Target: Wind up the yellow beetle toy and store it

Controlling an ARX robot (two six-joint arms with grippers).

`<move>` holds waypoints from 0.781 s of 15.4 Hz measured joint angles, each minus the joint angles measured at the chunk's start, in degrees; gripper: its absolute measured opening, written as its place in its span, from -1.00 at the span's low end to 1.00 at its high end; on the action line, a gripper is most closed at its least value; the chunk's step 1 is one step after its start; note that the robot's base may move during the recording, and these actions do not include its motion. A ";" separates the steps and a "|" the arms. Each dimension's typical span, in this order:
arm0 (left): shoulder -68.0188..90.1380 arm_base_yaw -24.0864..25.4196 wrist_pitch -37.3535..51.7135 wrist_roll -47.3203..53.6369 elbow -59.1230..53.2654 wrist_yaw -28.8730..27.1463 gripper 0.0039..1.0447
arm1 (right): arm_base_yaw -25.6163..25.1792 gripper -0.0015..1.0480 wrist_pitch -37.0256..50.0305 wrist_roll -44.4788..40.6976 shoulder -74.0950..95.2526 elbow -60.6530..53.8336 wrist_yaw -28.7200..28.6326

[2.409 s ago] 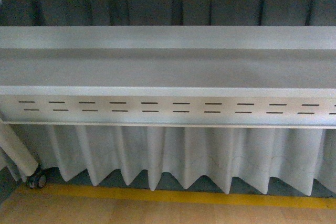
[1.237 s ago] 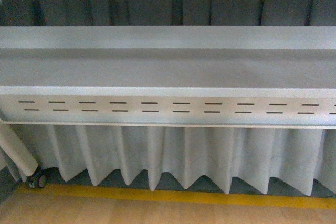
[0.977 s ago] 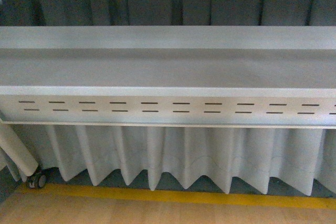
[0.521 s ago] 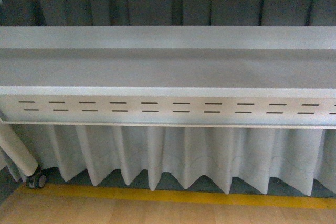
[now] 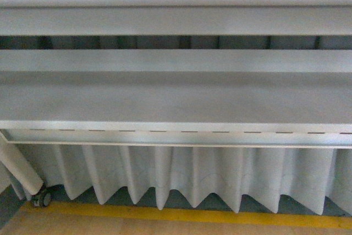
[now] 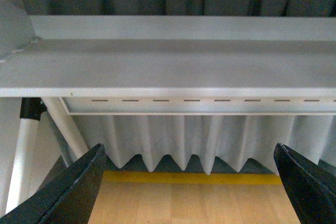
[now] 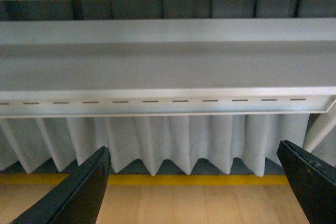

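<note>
The toy shows in none of the three views, so where it is cannot be told from here.

The front view faces a white metal shelf (image 5: 176, 100) with a row of thin slots (image 5: 190, 131) along its front lip. A second white ledge (image 5: 176, 21) runs above it; the top edge of that view is washed out, so what lies up there is unclear. A pleated white curtain (image 5: 181, 174) hangs below the shelf, its hem just above a yellow stripe (image 5: 181, 214) on the wooden floor (image 5: 165, 228). At the left a slanted white leg (image 5: 19, 166) ends near a small caster (image 5: 41, 197).

Neither arm appears in the front view. In the left wrist view the left end effector (image 6: 189, 148) is spread wide, its dark fingers (image 6: 68, 192) at opposite sides with nothing between them. The right end effector (image 7: 193, 148) is likewise wide apart and empty-handed, fingers (image 7: 79, 192) framing the curtain and the floor beyond.
</note>
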 joint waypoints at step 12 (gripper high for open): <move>0.00 0.00 0.07 0.02 0.00 -0.11 0.88 | 0.00 0.87 0.17 0.02 0.00 0.00 -0.02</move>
